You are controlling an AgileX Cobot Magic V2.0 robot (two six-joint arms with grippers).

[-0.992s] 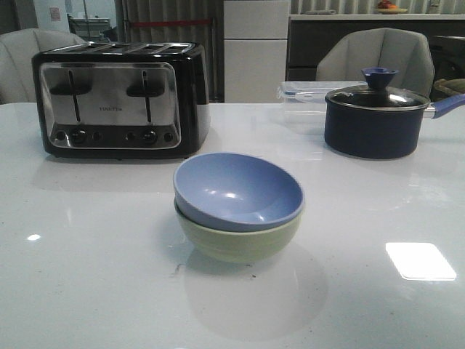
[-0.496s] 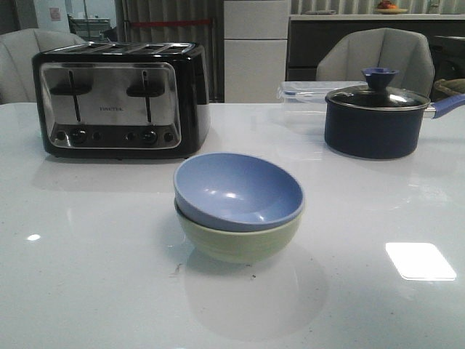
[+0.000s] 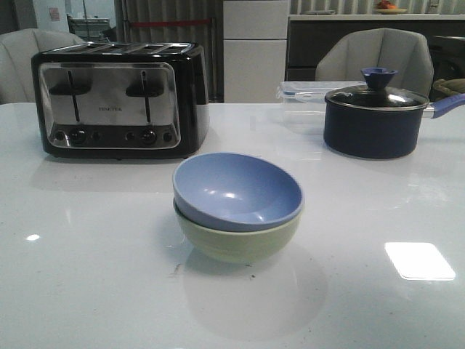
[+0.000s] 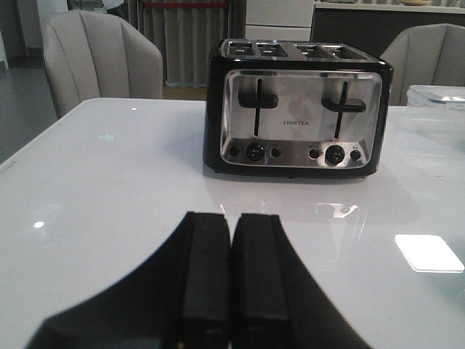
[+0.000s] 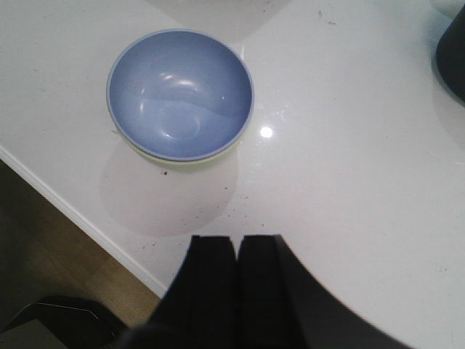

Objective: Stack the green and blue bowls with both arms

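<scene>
The blue bowl (image 3: 238, 190) sits nested inside the green bowl (image 3: 236, 243) at the middle of the white table. In the right wrist view the blue bowl (image 5: 180, 93) hides most of the green bowl, of which only a thin rim (image 5: 195, 159) shows. My right gripper (image 5: 237, 242) is shut and empty, held above the table apart from the bowls. My left gripper (image 4: 231, 218) is shut and empty, low over the table and facing the toaster. Neither arm shows in the front view.
A black and steel toaster (image 3: 120, 98) stands at the back left. A dark navy pot with a glass lid (image 3: 374, 116) and a clear plastic box (image 3: 305, 94) stand at the back right. The table's near edge (image 5: 80, 218) lies close to the bowls.
</scene>
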